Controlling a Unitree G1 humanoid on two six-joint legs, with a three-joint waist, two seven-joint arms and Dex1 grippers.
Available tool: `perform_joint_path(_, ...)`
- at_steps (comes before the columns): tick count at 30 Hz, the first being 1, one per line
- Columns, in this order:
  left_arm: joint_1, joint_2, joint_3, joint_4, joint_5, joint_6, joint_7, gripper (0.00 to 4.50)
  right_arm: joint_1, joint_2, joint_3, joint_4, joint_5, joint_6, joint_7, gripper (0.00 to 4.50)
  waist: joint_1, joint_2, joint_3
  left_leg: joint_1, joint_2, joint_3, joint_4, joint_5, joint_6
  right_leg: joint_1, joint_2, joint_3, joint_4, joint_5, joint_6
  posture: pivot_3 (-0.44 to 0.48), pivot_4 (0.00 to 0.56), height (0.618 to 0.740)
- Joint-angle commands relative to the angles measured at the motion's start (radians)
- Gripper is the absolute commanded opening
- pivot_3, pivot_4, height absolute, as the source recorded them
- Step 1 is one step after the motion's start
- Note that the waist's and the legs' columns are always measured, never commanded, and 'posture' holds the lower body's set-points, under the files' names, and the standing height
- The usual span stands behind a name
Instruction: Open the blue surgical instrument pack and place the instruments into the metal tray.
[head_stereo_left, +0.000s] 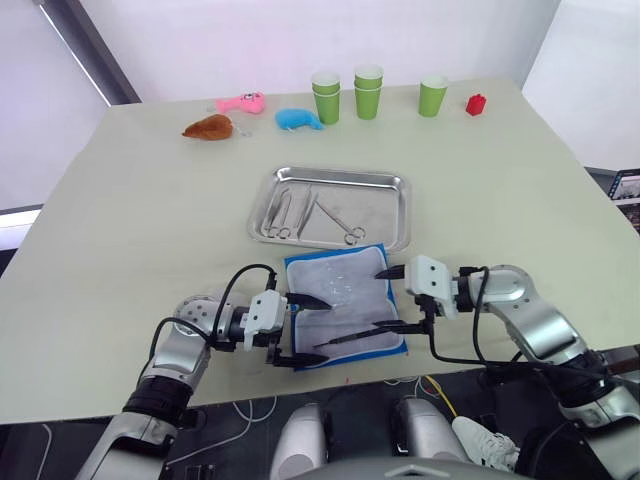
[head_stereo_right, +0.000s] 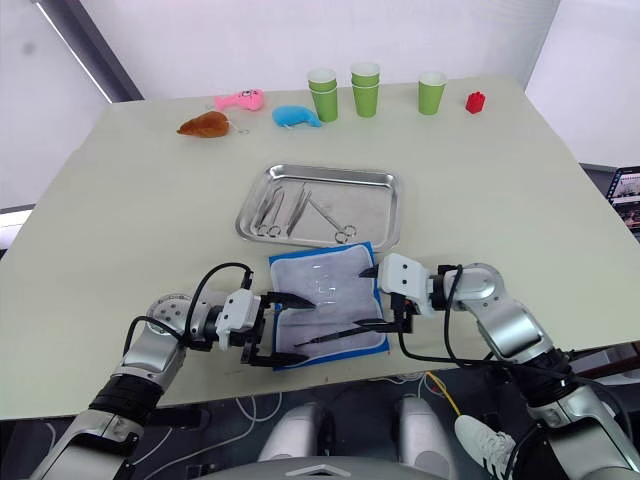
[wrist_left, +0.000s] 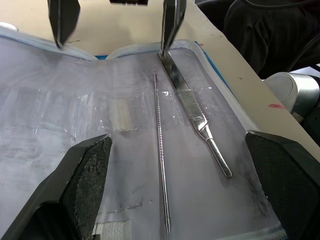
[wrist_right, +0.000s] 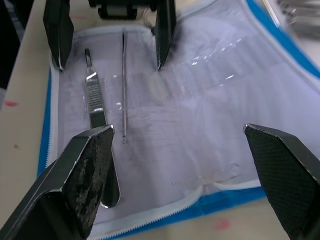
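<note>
Left claw (head_stereo_left: 300, 330) of mine sits wide at the pack's (head_stereo_left: 345, 290) left edge, lower middle of the frame, nothing between the fingers. Right claw (head_stereo_left: 388, 298) is wide too, at the pack's right edge, also gripping nothing. Pack lies unfolded on the surface (head_stereo_left: 120, 230), pale lining up, blue border showing along the bottom. Two tools are on the lining near its lower edge: a thin probe (wrist_left: 160, 150) and a flat-handled tool (wrist_left: 192, 107) just beside it, apart from each other. Tray (head_stereo_left: 392, 183) sits just above the pack in the frame, with scissors and clamps (head_stereo_left: 300, 212) lying in it.
</note>
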Motion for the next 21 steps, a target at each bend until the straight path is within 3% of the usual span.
perform_joint_path(1,0.050,0.027,-0.047,0.079,0.084,0.027,0.000,4.50,-0.026,0.014,0.018,0.015,-0.028,-0.023,0.001,4.34,0.000,0.000,0.000,0.000,0.000,0.000,0.000,0.000,0.000,0.000,0.000,0.000,0.000,0.000,0.000,0.000,0.150,0.739)
perform_joint_path(19,0.053,0.034,-0.047,0.076,0.083,0.030,0.006,4.50,-0.046,0.054,0.086,0.082,-0.105,-0.002,0.004,4.34,-0.003,-0.006,-0.004,0.006,0.000,0.004,0.001,0.000,0.000,0.001,0.000,0.004,0.006,-0.001,0.000,0.000,0.150,0.739)
perform_joint_path(21,0.056,0.035,-0.047,0.073,0.082,0.030,0.008,4.50,-0.045,0.056,0.091,0.085,-0.109,-0.004,0.007,3.84,-0.004,-0.008,-0.005,0.008,0.000,0.005,0.001,0.000,0.000,0.001,0.001,0.006,0.008,-0.002,-0.001,0.000,0.150,0.739)
